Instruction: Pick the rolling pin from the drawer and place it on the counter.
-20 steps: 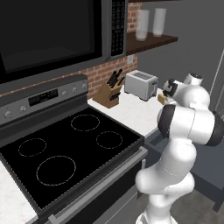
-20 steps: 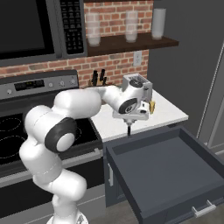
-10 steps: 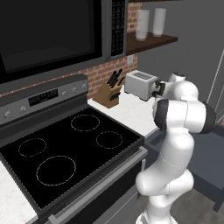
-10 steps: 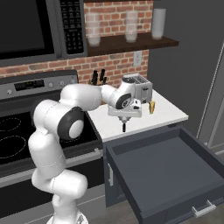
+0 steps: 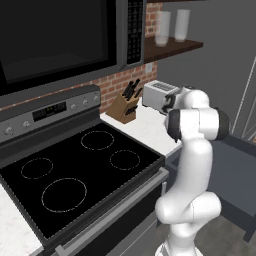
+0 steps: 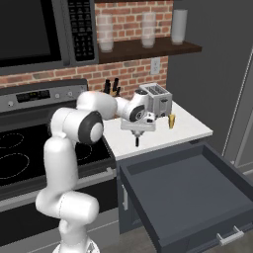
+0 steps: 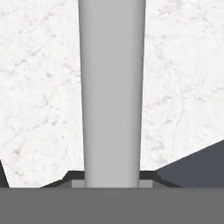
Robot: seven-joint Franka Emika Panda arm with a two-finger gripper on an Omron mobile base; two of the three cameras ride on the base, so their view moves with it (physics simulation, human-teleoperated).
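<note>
The claw (image 6: 137,138) is closed around the rolling pin (image 7: 112,92), holding it roughly level over the white tabletop (image 6: 158,134) beside the open drawer (image 6: 192,183), so lowering and releasing it seems next.

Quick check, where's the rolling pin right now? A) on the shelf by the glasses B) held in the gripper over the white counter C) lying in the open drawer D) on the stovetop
B: the rolling pin hangs from the gripper above the counter, its grey barrel seen over white stone in the hand view; the drawer stands open with nothing visible in it.
</note>
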